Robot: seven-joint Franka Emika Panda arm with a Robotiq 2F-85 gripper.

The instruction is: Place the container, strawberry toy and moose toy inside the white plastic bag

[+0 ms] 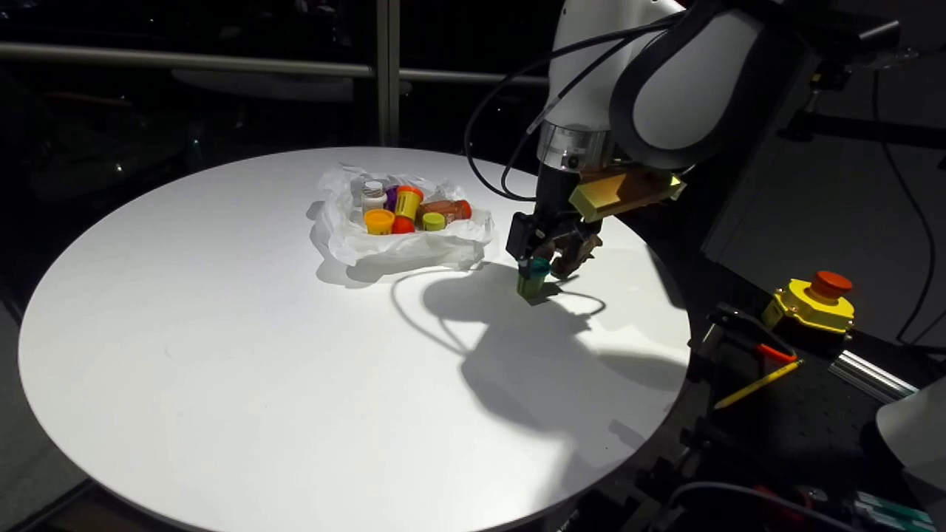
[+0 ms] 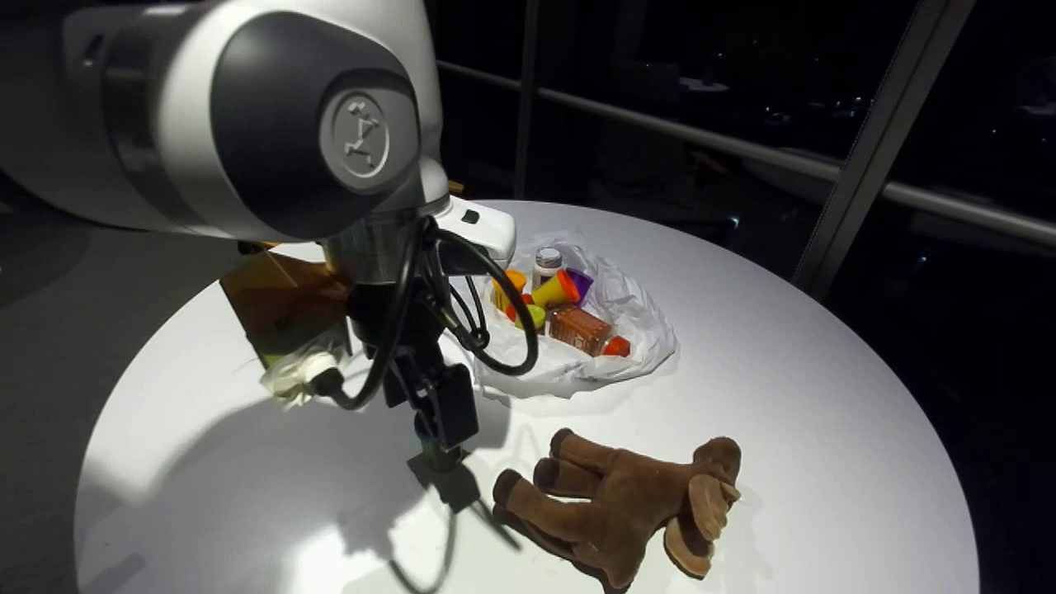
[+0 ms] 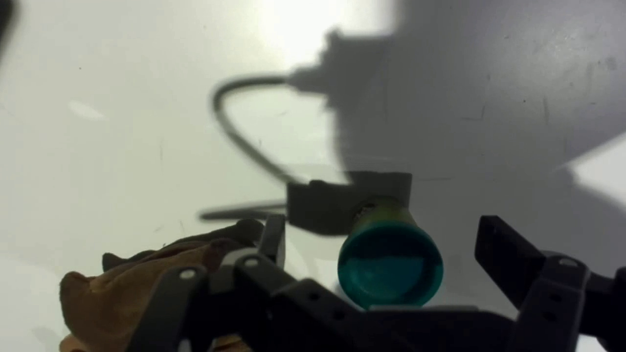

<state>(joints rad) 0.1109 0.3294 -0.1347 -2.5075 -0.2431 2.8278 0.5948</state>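
jaws spread wide, the gripper point(image 3: 381, 238) straddles the teal-topped container point(image 3: 390, 266), with a gap on each side in the wrist view, where it stands on the table point(image 1: 222, 332) toward the robot-side edge. lining up this grasp looks like the step in hand; the next move calls for closing squarely, lifting, then carrying it to the white plastic bag point(image 1: 421, 250) nearer the table's far edge. the moose toy point(image 2: 627, 507) lies near the container, outside the bag, and the strawberry toy i cannot make out.
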